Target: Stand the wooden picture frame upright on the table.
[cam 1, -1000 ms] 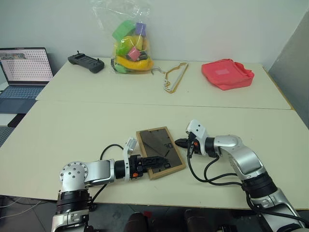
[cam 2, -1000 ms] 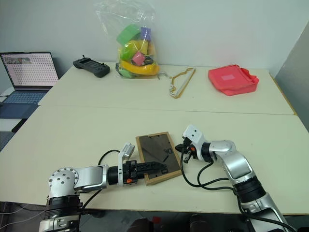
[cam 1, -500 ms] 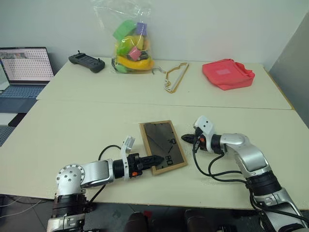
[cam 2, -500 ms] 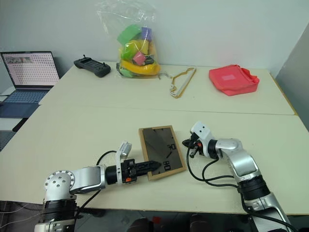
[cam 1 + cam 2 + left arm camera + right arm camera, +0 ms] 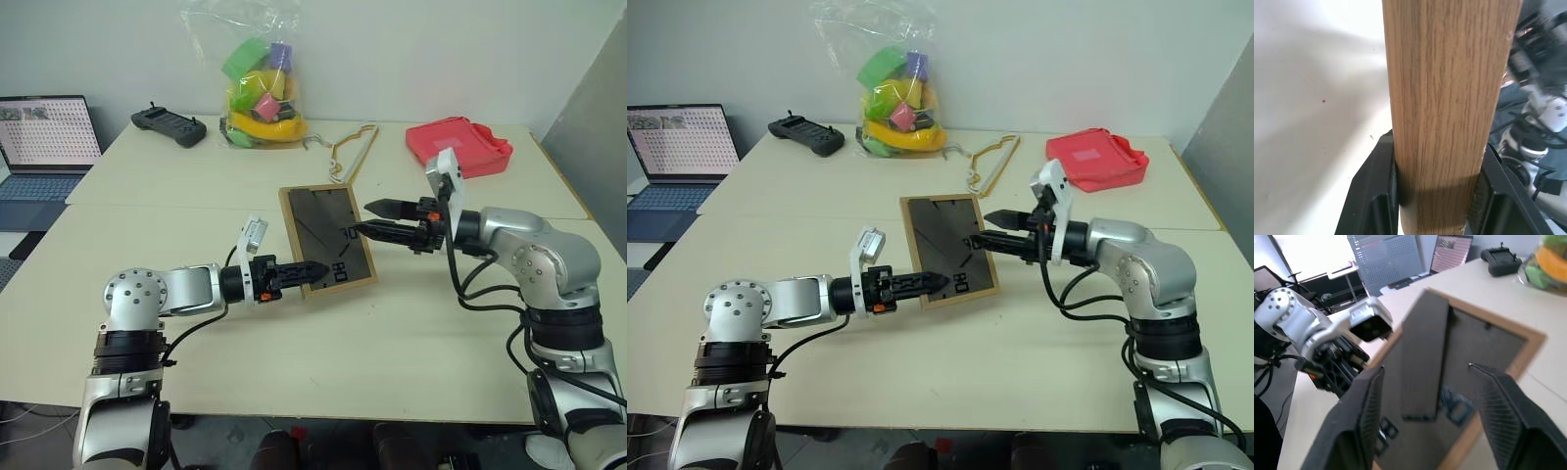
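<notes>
Left fingers [image 5: 312, 270] clamped, right fingers [image 5: 384, 208] spread, both arms raised inward.

Spread right gripper [image 5: 1432, 406] faces the wooden picture frame's [image 5: 1528, 347] dark back.

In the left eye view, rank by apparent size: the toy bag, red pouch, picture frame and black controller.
1. Toy bag.
2. Wooden picture frame, though it is nearer the camera, so its rank against the bag is unsure.
3. Red pouch.
4. Black controller.
</notes>
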`<move>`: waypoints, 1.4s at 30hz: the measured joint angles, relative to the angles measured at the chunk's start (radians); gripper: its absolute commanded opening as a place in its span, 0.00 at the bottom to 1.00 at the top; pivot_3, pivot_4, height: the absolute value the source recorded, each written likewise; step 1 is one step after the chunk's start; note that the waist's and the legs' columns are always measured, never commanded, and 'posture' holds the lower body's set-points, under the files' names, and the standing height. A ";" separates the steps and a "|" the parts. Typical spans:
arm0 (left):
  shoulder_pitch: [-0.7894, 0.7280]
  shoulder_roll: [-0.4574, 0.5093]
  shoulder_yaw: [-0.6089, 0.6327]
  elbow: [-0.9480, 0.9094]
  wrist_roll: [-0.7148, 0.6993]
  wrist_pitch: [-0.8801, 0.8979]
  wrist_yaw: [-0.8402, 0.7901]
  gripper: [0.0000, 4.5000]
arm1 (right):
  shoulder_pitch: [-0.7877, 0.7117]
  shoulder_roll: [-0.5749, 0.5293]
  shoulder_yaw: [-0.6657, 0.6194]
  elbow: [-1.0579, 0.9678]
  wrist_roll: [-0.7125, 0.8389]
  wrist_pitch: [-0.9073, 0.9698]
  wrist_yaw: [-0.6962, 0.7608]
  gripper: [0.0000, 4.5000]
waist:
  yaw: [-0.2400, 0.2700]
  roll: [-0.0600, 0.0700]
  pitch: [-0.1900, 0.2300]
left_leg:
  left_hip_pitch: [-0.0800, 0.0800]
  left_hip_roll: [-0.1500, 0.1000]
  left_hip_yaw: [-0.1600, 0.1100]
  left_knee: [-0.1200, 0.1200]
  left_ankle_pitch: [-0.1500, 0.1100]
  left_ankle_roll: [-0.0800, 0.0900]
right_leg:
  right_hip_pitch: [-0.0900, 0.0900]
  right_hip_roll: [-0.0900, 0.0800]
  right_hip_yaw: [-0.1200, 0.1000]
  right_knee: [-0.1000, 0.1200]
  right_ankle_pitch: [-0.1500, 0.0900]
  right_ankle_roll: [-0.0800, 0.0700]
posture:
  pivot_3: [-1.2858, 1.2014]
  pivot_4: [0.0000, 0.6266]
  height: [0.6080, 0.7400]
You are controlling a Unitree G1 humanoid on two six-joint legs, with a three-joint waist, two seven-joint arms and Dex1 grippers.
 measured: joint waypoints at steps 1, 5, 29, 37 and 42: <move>-0.008 0.000 -0.006 0.001 0.019 -0.003 -0.018 0.29 | -0.008 0.011 0.015 0.008 0.000 -0.005 -0.001 0.85 | 0.000 0.000 0.000 | 0.000 0.000 0.000 0.000 0.000 0.000 | 0.000 0.000 0.000 0.000 0.000 0.000 | 0.52 0.24 1.00; -0.024 0.000 -0.021 0.004 0.075 -0.007 -0.084 0.29 | -0.015 0.051 0.071 0.043 -0.032 -0.044 -0.014 0.99 | 0.000 0.000 0.000 | -0.001 0.000 0.000 0.000 0.000 0.000 | 0.000 0.000 0.000 0.000 0.000 0.000 | 0.52 0.24 1.00; -0.020 -0.012 -0.034 -0.009 0.182 0.019 -0.181 0.29 | -0.022 0.077 0.131 0.101 -0.131 -0.110 -0.125 0.99 | -0.001 0.001 0.001 | -0.001 0.000 -0.001 -0.001 0.000 0.000 | -0.001 0.000 -0.001 -0.001 0.000 0.000 | 0.52 0.24 1.00; -0.020 -0.014 -0.035 -0.009 0.222 0.017 -0.216 0.29 | 0.027 0.043 0.156 -0.072 0.001 -0.014 -0.006 0.99 | -0.001 0.001 0.001 | -0.002 0.000 -0.002 -0.002 0.000 0.000 | -0.001 0.000 -0.002 -0.003 0.000 0.000 | 0.52 0.24 1.00; -0.020 -0.013 -0.036 -0.009 0.251 0.017 -0.240 0.29 | 0.043 0.008 0.156 -0.114 0.049 0.032 0.013 0.99 | -0.001 0.001 0.001 | -0.002 0.000 -0.002 -0.002 0.000 0.000 | 0.000 0.000 -0.002 -0.003 0.000 0.000 | 0.52 0.24 1.00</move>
